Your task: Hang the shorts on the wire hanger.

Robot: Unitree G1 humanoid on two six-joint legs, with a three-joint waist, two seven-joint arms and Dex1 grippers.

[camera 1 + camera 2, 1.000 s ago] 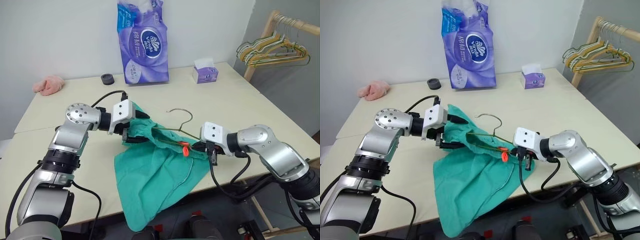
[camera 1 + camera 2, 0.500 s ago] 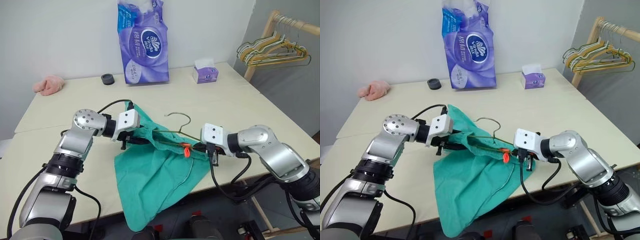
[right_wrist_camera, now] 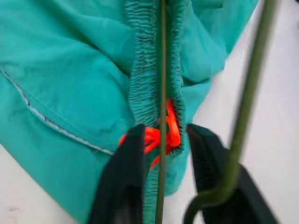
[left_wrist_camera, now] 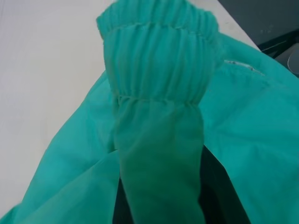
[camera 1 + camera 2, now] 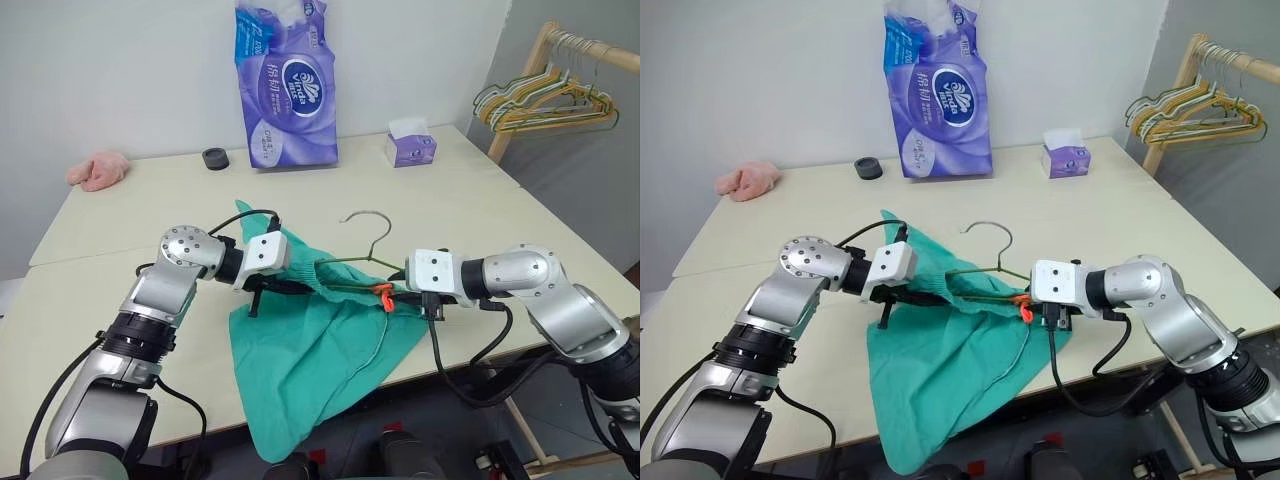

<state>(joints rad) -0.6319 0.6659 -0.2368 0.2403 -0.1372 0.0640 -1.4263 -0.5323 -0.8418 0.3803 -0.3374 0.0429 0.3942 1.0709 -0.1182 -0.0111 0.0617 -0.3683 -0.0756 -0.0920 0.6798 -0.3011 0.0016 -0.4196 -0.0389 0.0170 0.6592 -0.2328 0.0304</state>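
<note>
Teal-green shorts (image 5: pixel 320 340) with orange-red tag (image 5: pixel 381 296); seemingly olive-grey wire hanger (image 5: pixel 362 240).

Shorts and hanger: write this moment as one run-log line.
left gripper: shut on shorts | right gripper: open around waistband | wire hanger: in waistband

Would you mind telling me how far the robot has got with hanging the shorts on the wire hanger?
Done: the wire hanger is already threaded along the waistband of the shorts. In hand: the left gripper is shut on the gathered waistband, while the right gripper stands open around the orange tag end and the wire. Left: most of the fabric lies on the table and droops over its edge, so it needs settling on the hanger.
</note>
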